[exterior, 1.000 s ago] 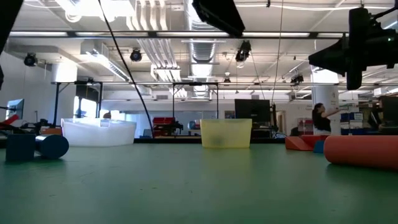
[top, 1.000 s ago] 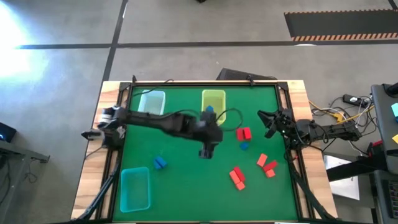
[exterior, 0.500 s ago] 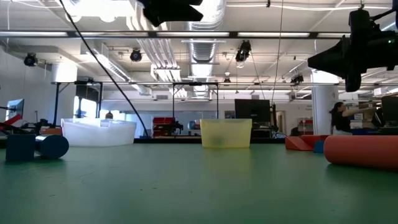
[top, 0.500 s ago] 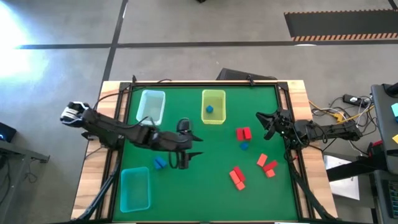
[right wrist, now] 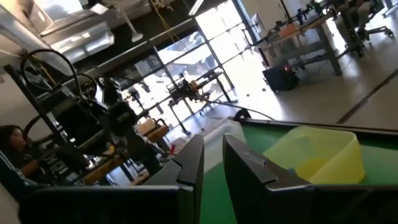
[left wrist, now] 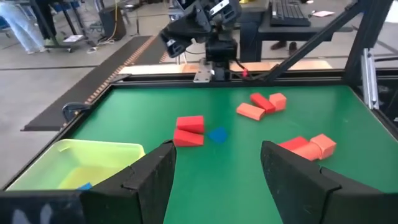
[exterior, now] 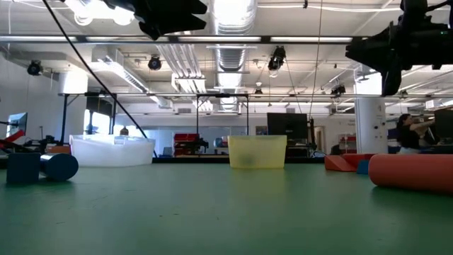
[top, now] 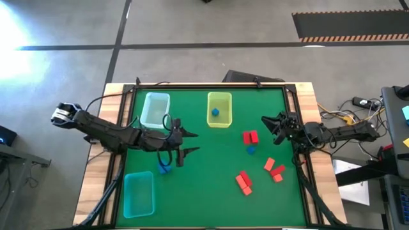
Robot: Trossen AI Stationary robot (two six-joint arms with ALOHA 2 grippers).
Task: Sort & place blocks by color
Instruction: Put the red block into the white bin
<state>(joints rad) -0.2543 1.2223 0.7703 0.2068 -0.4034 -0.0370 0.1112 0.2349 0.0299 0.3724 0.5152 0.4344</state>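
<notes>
Over the table's left half, the left pincer [top: 187, 142] hangs with its fingers spread wide and nothing between them. Just behind it, by the wrist, lie two blue blocks [top: 164, 167] on the green table [top: 211, 198], touching each other. Farther back on that side sits the teal tray [top: 138, 194]; the pale tray [top: 155, 109] stands close by on the arm's other side. Ahead and off to one side of the pincer is the yellow tray [top: 219, 108], with one blue block [top: 215, 112] inside it. Well ahead of the fingers, across bare green, lie the other blocks: a red pair [left wrist: 189, 130] touching each other, with a small blue block [left wrist: 217, 134] just beside them; beyond those, a cluster of three orange-red blocks [left wrist: 261, 104]; and off to one side, nearer, three more red and orange ones [left wrist: 308, 147] lying together. Past all of these, at the table's right edge, the right pincer [top: 273, 126] hovers above the surface, its fingers clenched almost together with only a narrow gap and holding nothing, pointed toward the yellow tray.
</notes>
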